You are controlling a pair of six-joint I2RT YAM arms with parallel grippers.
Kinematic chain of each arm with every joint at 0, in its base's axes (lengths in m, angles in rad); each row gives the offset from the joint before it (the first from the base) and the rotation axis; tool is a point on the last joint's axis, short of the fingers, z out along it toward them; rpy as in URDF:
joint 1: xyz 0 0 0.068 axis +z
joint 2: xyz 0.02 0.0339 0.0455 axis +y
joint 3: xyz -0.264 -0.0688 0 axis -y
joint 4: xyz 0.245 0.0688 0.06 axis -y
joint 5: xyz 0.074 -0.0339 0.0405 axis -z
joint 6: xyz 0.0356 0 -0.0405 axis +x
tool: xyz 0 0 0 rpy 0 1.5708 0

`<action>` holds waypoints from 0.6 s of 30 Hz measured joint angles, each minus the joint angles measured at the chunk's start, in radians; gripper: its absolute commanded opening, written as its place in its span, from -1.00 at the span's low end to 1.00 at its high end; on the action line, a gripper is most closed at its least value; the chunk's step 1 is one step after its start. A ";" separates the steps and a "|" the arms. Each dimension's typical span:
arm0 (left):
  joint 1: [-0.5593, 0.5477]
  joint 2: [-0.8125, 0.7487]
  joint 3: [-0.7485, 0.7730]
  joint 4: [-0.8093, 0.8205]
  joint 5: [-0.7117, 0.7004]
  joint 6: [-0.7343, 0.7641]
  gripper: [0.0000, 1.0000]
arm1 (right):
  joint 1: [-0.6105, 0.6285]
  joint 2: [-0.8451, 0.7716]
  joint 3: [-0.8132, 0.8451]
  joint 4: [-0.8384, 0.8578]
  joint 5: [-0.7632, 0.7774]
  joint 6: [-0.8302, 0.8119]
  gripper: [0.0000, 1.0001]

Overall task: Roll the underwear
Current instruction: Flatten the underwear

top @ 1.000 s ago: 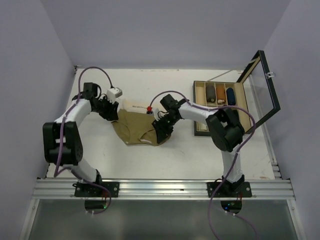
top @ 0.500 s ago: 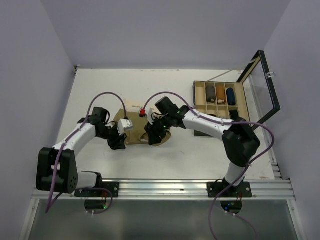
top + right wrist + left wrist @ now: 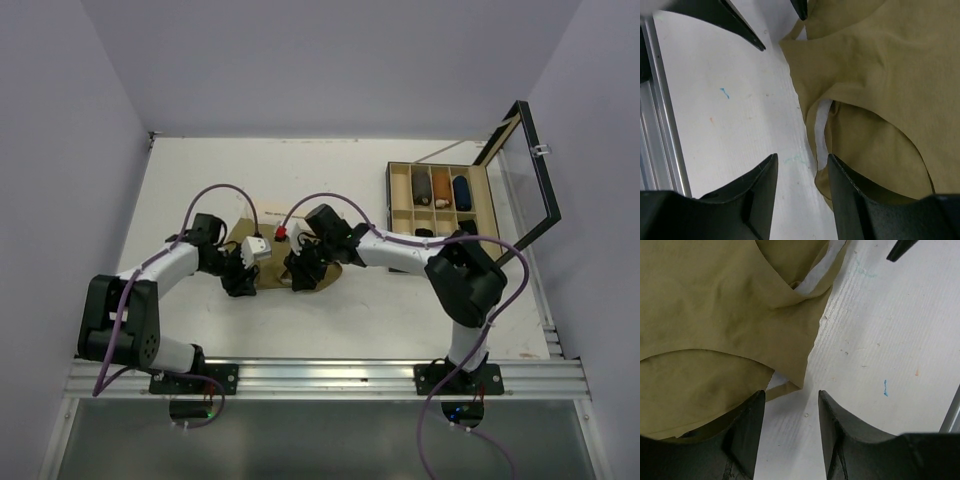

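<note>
Showing a white counter, walled on three sides and serving as the work surface.

Keeping a compartmented box at the far right, with its glass lid propped open, probably for receiving finished rolls. Already storing several rolled items in its cells.

Spreading the olive-tan underwear near the middle of the counter, well apart from the box. Lying partly doubled over itself in overlapping layers, and not yet forming a roll.

Bracketing the garment's near edge from both sides: setting the left claw at its left end and the right claw at its right end, near each other and pointing inward.

Holding the left claw parted to a moderate gap and gripping nothing. Placing one finger over the cloth and the other over bare counter, so straddling a corner of the hem.

Holding the right claw in the mirrored pose, equally parted and equally empty, again with the cloth edge running between the fingers.

Judging from this pairing: preparing to pinch the near hem at two points, so as to turn it over evenly and begin rolling. Not being able to tell whether either claw is touching the fabric.
</note>
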 measured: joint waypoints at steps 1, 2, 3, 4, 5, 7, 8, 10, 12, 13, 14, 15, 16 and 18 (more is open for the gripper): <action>0.000 0.009 0.001 0.003 0.000 -0.001 0.00 | 0.006 0.000 -0.003 0.013 0.001 0.000 -0.04; 0.000 0.016 0.003 0.003 0.000 -0.003 0.00 | 0.013 0.002 -0.006 0.024 0.004 0.000 -0.05; 0.000 0.024 0.005 0.003 0.001 -0.004 0.00 | 0.019 0.005 -0.008 0.032 0.007 0.000 -0.06; 0.000 0.031 0.006 0.004 0.001 -0.005 0.00 | 0.022 0.010 -0.009 0.039 0.010 0.000 -0.07; 0.000 0.038 0.010 0.004 0.002 -0.006 -0.01 | 0.027 0.016 -0.011 0.050 0.017 0.000 -0.09; -0.001 0.050 0.014 0.005 -0.001 -0.013 -0.03 | 0.034 0.030 -0.019 0.071 0.035 0.000 -0.12; -0.001 0.058 0.014 0.003 -0.002 -0.020 -0.05 | 0.034 0.034 -0.021 0.079 0.043 0.000 -0.12; -0.002 0.073 0.020 0.003 0.002 -0.026 -0.10 | 0.030 0.035 -0.027 0.089 0.061 0.002 -0.12; -0.006 0.089 0.034 0.002 0.004 -0.030 -0.13 | 0.018 0.035 -0.030 0.093 0.057 0.019 -0.12; -0.006 0.096 0.040 0.002 0.010 -0.030 -0.15 | 0.012 0.035 -0.032 0.093 0.056 0.026 -0.12; -0.008 0.104 0.047 0.002 0.016 -0.030 -0.15 | 0.000 0.035 -0.036 0.093 0.049 0.040 -0.12; -0.008 0.108 0.053 0.003 0.021 -0.030 -0.15 | -0.013 0.034 -0.041 0.092 0.036 0.055 -0.14; -0.008 0.108 0.055 0.003 0.026 -0.030 -0.16 | -0.026 0.032 -0.047 0.091 0.026 0.066 -0.15; -0.008 0.108 0.058 0.003 0.039 -0.029 -0.15 | -0.050 0.025 -0.053 0.084 0.006 0.082 -0.16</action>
